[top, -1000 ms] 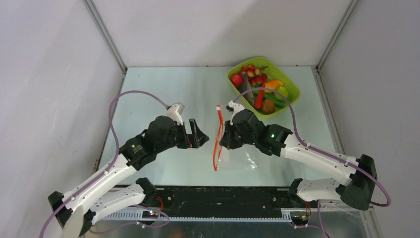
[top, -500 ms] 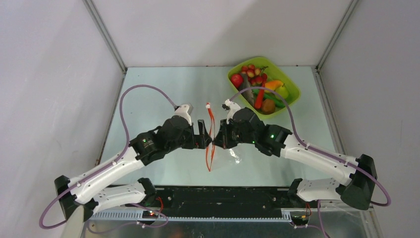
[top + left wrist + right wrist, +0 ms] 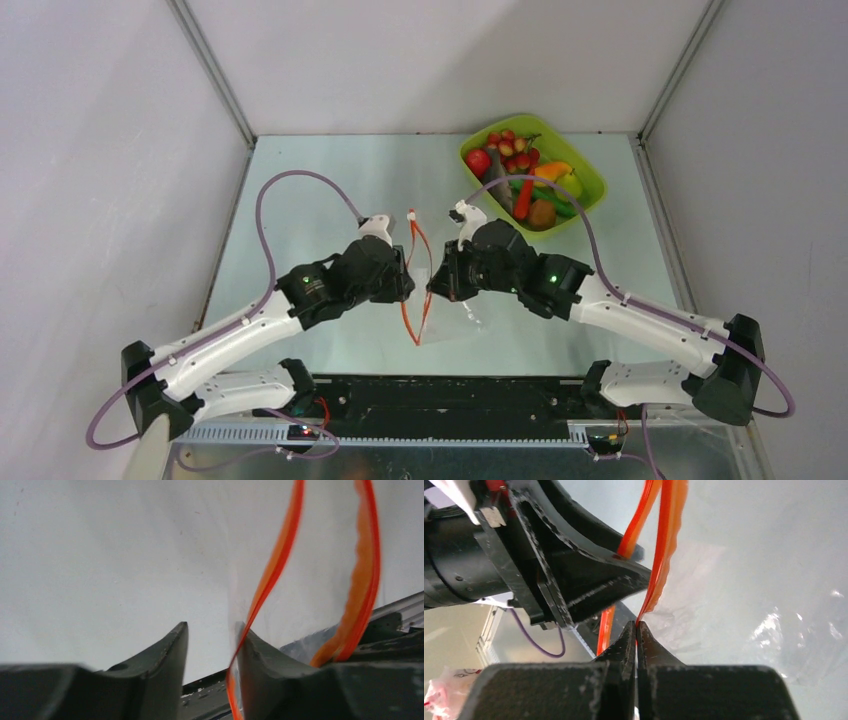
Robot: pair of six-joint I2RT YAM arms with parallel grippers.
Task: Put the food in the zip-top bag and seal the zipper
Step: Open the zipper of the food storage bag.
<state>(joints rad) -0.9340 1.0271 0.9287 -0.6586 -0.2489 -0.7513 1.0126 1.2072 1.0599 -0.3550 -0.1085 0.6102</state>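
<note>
While the colourful toy food (image 3: pixel 520 165) sits unbagged in a lime-green plastic tray (image 3: pixel 600 182), the right hand (image 3: pixel 636 630) pinches the clear plastic bag (image 3: pixel 724 605), the left hand (image 3: pixel 211 630) seemingly unclenched.

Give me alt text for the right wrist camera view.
The right gripper, jaws shut, pinches one side of the orange-red zipper at the mouth of the clear bag. The left gripper fills the left, its black fingers at the zipper's other side.

Left gripper (image 3: pixel 210 630) reached the zipper (image 3: pixel 280 555); jaws narrowing (mouth parted).
</note>
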